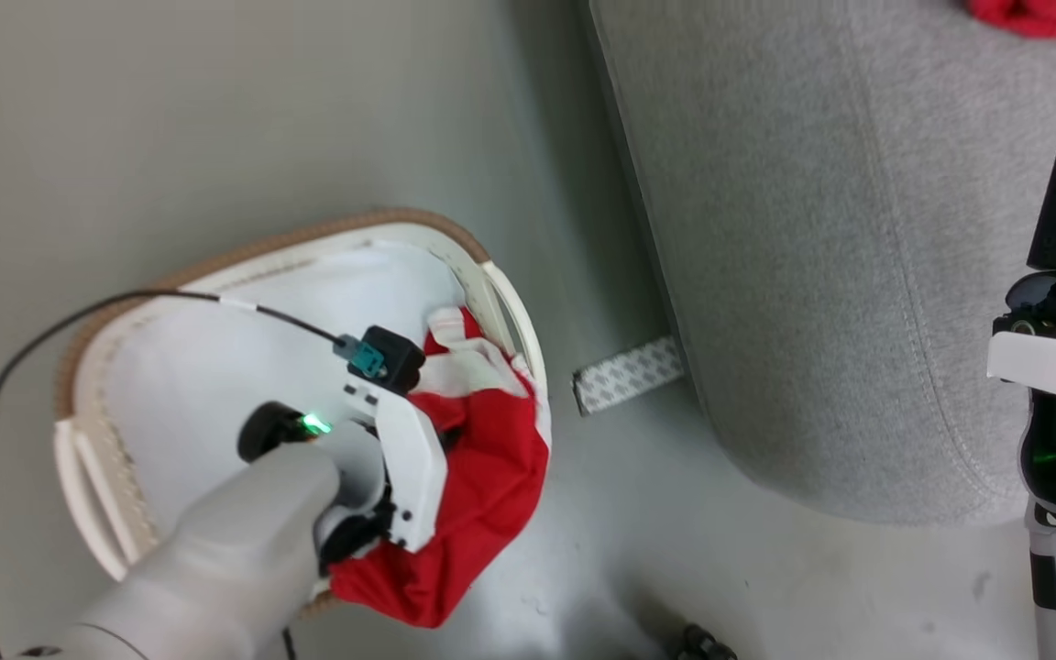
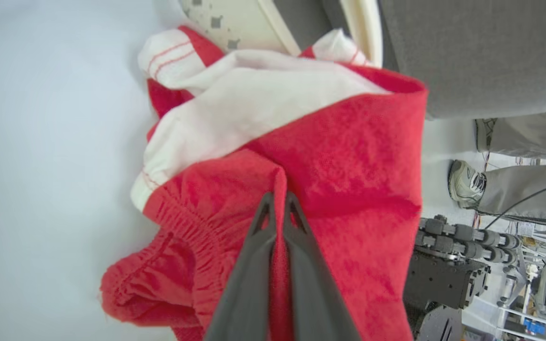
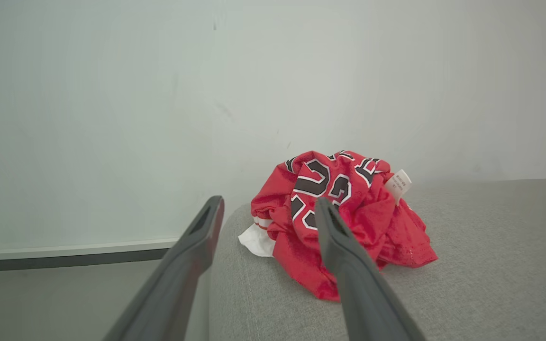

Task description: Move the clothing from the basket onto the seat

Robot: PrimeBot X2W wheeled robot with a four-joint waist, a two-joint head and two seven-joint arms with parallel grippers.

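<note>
Pinches a fold of the red shorts [image 2: 349, 166] tight with the left gripper [image 2: 277, 199], at the rim of the basket [image 1: 244, 249], likely to lift them out. Holds the right gripper [image 3: 268, 202] spread and empty beyond the basket, over the sofa [image 1: 812, 229]. Farthest from the basket, leaves the numbered jersey [image 3: 349, 182] crumpled there.

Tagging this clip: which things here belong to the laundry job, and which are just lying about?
Job: red garment in the left gripper, basket, sofa, numbered jersey already on it.
Lying about: patterned strip beside the sofa, person's shoe.
</note>
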